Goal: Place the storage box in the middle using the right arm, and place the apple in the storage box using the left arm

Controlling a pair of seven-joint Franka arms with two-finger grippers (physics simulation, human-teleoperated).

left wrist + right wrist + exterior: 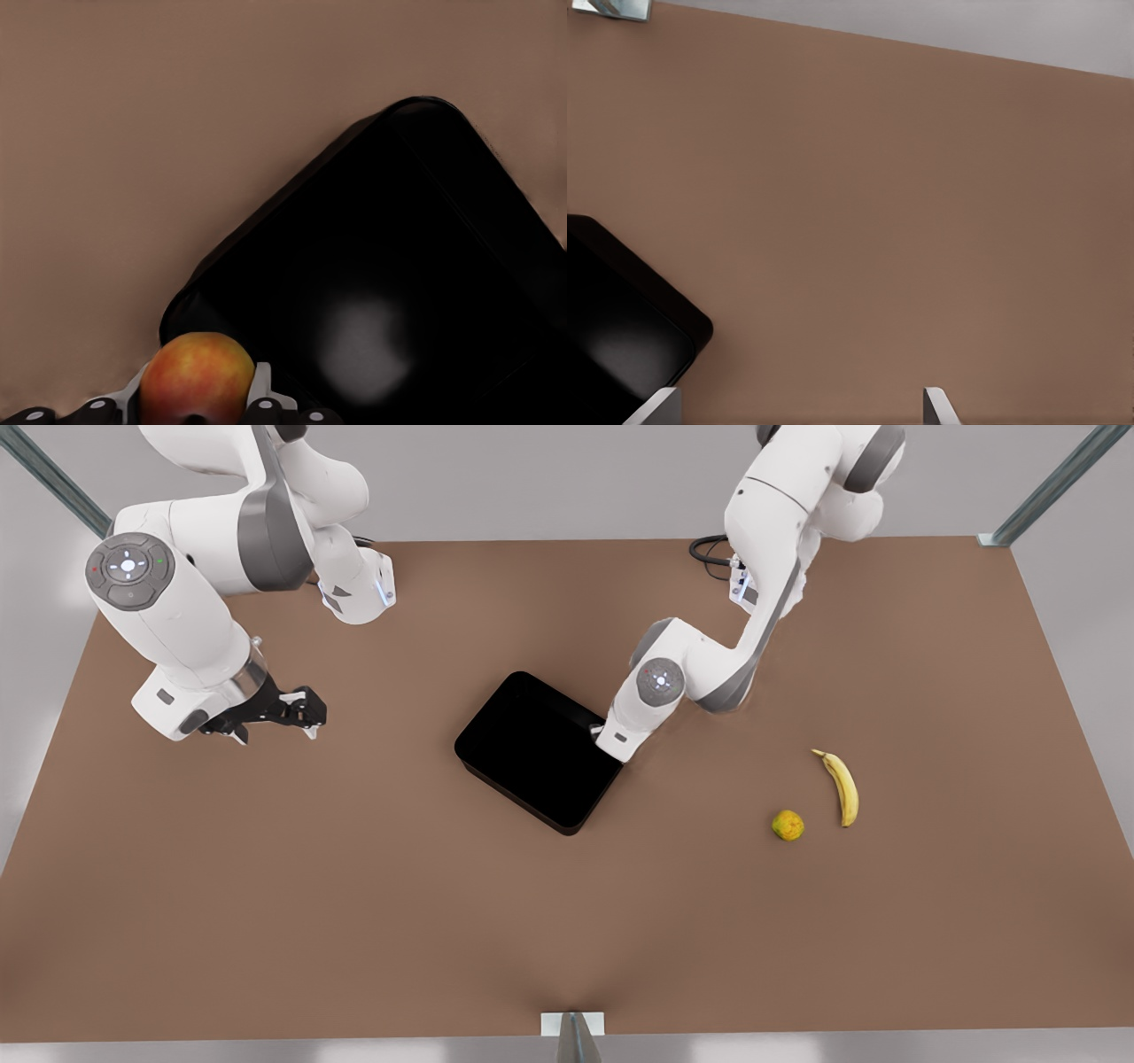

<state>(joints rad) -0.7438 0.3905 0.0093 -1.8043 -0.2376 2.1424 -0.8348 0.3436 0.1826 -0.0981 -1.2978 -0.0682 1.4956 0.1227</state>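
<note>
Front view: the storage box [536, 748] sits skewed near the middle of the bench [354, 912]. The left hand [611, 740] is low at the box's edge on the front view's right. In the right wrist view the right hand's fingers [935, 407] are spread wide, both over bare bench, so I judge the box to be let go. The right hand [301, 713] hovers well apart toward the front view's left. The left wrist view shows the left hand pinching the apple [197, 372] and aimed at the box, probably so it can carry the fruit over. A banana [843, 786] and a lumpy yellow-green fruit [788, 825] lie aside, unneeded.
</note>
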